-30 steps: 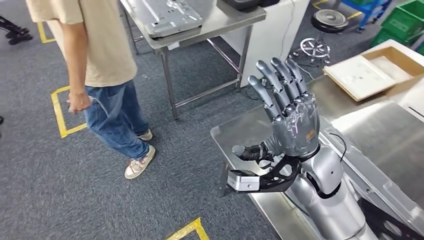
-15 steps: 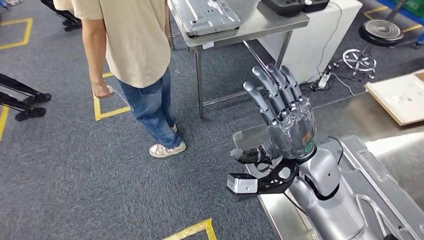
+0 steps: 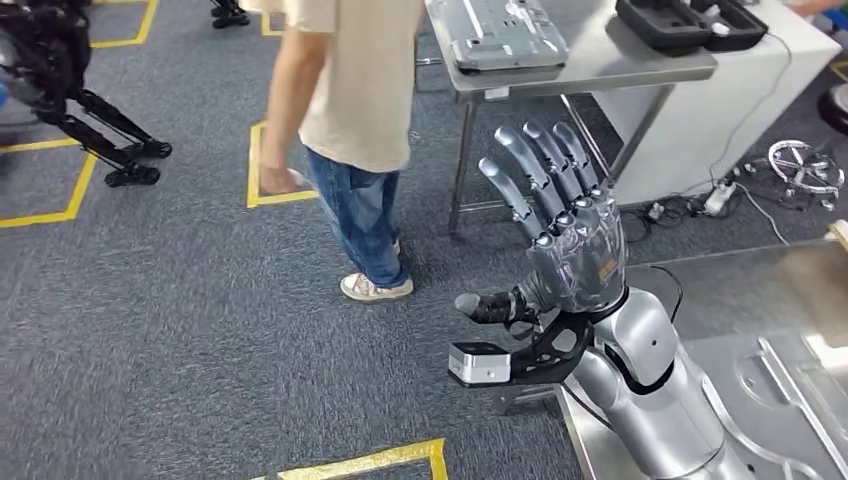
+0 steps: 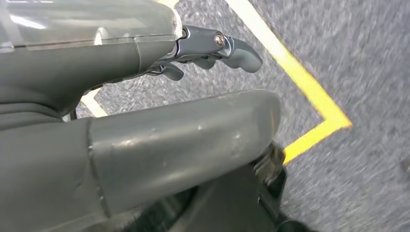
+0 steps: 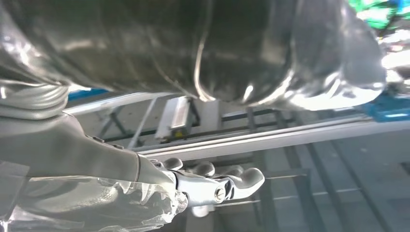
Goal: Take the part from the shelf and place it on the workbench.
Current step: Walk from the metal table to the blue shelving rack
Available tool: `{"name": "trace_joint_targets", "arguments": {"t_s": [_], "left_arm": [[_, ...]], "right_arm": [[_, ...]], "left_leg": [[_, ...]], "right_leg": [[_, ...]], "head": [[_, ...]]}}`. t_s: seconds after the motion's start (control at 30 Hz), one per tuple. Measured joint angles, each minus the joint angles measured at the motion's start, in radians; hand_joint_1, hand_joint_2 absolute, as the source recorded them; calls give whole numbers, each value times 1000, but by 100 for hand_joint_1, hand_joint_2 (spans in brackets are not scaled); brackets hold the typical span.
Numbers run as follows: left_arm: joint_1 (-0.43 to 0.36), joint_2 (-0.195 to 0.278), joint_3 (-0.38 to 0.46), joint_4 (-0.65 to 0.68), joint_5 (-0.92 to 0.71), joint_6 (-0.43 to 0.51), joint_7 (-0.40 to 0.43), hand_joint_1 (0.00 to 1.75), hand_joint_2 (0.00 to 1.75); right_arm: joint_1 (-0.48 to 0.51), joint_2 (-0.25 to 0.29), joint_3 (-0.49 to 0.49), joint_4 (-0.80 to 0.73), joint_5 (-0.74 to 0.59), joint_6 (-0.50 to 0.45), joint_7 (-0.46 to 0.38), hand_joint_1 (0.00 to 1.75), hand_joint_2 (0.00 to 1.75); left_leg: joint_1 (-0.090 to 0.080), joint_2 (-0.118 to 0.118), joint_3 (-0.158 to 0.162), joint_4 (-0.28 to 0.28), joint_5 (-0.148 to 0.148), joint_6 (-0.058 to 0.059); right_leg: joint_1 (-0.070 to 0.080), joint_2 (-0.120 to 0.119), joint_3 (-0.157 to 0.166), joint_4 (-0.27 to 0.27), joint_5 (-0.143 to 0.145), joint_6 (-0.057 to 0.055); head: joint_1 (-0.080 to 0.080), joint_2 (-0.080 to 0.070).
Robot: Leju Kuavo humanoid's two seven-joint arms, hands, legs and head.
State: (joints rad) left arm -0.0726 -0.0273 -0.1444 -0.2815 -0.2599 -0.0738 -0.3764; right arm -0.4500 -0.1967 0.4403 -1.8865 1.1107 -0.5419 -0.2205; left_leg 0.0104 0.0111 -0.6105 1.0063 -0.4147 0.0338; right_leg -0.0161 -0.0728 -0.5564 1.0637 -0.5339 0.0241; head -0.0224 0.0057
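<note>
Right hand raised, fingers spread, empty; left hand grip unclear. Two grey stamped sheet-metal parts: far part beyond fingertips, near part beside wrist.

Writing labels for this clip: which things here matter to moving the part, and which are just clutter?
Job: silver part lying on steel bench; raised left hand, empty.
Clutter: far table, black case, floor cables, person, yellow tape.

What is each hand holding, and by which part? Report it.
The left hand holds nothing, fingers spread. The right hand lies curled beside a shiny metal part; any grip cannot be told.
</note>
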Motion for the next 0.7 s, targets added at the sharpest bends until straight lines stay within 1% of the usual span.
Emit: {"name": "trace_joint_targets", "arguments": {"t_s": [0.03, 0.07, 0.1, 0.13, 0.17, 0.2, 0.23, 0.27, 0.3, 0.33, 0.37, 0.4, 0.43, 0.47, 0.5, 0.53, 0.57, 0.6, 0.63, 0.67, 0.7], "left_arm": [[-2, 0, 2, 0, 4, 1, -2, 0, 0], [-5, 0, 4, 0, 7, 1, -6, 0, 0], [-6, 0, 6, 0, 11, 1, -10, 0, 0], [-5, 0, 8, 0, 14, 1, -14, 0, 0], [-3, 0, 10, 0, 17, 0, -17, 0, 0], [0, 0, 13, 0, 20, 0, -20, 0, 0], [2, -1, 16, 0, 21, 1, -22, 0, 0], [3, -2, 19, 0, 22, 2, -24, 0, 0], [5, -3, 20, 0, 22, 3, -26, 0, 0], [6, -3, 21, 0, 21, 5, -27, 0, 0], [9, -4, 22, 0, 19, 7, -27, 0, 0], [13, -4, 23, 0, 18, 9, -28, 0, 0], [18, -2, 23, 0, 17, 12, -29, 0, 0], [23, -1, 24, 0, 16, 14, -30, 0, 0], [25, 0, 24, 0, 15, 16, -32, 0, 0], [26, 1, 24, 0, 14, 17, -33, 0, 0], [24, 1, 24, 0, 13, 18, -34, 0, 0], [23, 2, 24, 0, 13, 18, -34, 0, 0], [24, 2, 25, 0, 13, 17, -35, 0, 0], [26, 2, 25, 0, 14, 16, -35, 0, 0], [28, 3, 26, 0, 15, 16, -36, 0, 0]], "right_arm": [[-4, 0, 0, 2, -8, 1, -4, 0, 0], [-7, 0, 1, 4, -15, 2, -7, 0, 0], [-7, -1, 3, 7, -22, 2, -10, 0, 0], [-7, -1, 6, 10, -27, 2, -12, 0, 0], [-8, -1, 9, 14, -32, 2, -15, 0, 0], [-9, -1, 12, 17, -35, 2, -17, 0, 0], [-12, -1, 14, 19, -37, 2, -19, 0, 0], [-14, -1, 15, 21, -40, 2, -20, 0, 0], [-17, -1, 16, 23, -44, 1, -21, 0, 0], [-18, -1, 16, 25, -48, 1, -22, 0, 0], [-19, 0, 17, 27, -52, 0, -23, 0, 0], [-20, 0, 17, 29, -57, 0, -25, 0, 0], [-20, 0, 17, 31, -62, -1, -27, 0, 0], [-21, 0, 18, 33, -68, -2, -29, 0, 0], [-22, 0, 18, 35, -74, -2, -32, 0, 0], [-21, 1, 20, 36, -79, -3, -34, 0, 0], [-20, 1, 21, 38, -82, -4, -36, 0, 0], [-18, 1, 22, 40, -85, -5, -37, 0, 0], [-16, 1, 24, 43, -86, -6, -38, 0, 0], [-15, 1, 25, 46, -86, -7, -39, 0, 0], [-14, 1, 25, 49, -86, -8, -40, 0, 0]], "left_leg": [[2, -10, 1, -2, 2, 5], [1, -21, 1, -2, 2, 8], [1, -34, 0, -1, 2, 9], [0, -48, 0, 0, 2, 10], [0, -62, 0, 2, 2, 10], [0, -76, 0, 5, 1, 9], [0, -91, 0, 8, 0, 8], [-1, -103, -2, 12, -2, 5], [-1, -116, -5, 16, -3, 0], [0, -127, -9, 18, -3, -6], [1, -137, -13, 18, -2, -13], [4, -149, -16, 16, 0, -20], [5, -148, -17, 16, 1, -26], [4, -131, -21, 26, -6, -32], [3, -104, -34, 52, -22, -36], [3, -71, -55, 98, -48, -39], [3, -44, -85, 160, -80, -43], [4, -31, -117, 224, -108, -46], [6, -24, -140, 269, -121, -49], [7, -20, -146, 282, -116, -51], [8, -15, -131, 255, -94, -52]], "right_leg": [[-2, 32, -25, 53, -30, 2], [-3, 54, -59, 119, -60, 2], [-3, 64, -93, 181, -80, 2], [-4, 68, -117, 220, -84, 2], [-4, 71, -126, 225, -69, 2], [-4, 74, -117, 193, -36, 0], [-5, 87, -92, 128, 6, -3], [-7, 110, -65, 64, 36, -6], [-8, 130, -44, 12, 55, -9], [-7, 145, -32, -19, 62, -10], [-6, 148, -30, -26, 59, -11], [-4, 138, -28, -29, 60, -13], [-4, 126, -24, -34, 63, -18], [-6, 114, -19, -39, 65, -25], [-8, 100, -14, -45, 67, -31], [-9, 86, -11, -50, 69, -37], [-7, 72, -9, -50, 67, -40], [-5, 57, -9, -50, 66, -42], [-4, 43, -9, -49, 64, -42], [-4, 29, -8, -48, 62, -41], [-4, 15, -7, -46, 59, -39]], "head": [[0, 0], [0, 0], [1, 0], [1, 0], [1, 0], [1, 0], [1, 0], [0, 0], [0, 0], [0, 0], [0, 0], [0, 0], [0, 0], [0, 0], [-1, 0], [-1, 0], [-2, 0], [-2, 0], [-2, 0], [-2, 0], [-2, 0]]}}
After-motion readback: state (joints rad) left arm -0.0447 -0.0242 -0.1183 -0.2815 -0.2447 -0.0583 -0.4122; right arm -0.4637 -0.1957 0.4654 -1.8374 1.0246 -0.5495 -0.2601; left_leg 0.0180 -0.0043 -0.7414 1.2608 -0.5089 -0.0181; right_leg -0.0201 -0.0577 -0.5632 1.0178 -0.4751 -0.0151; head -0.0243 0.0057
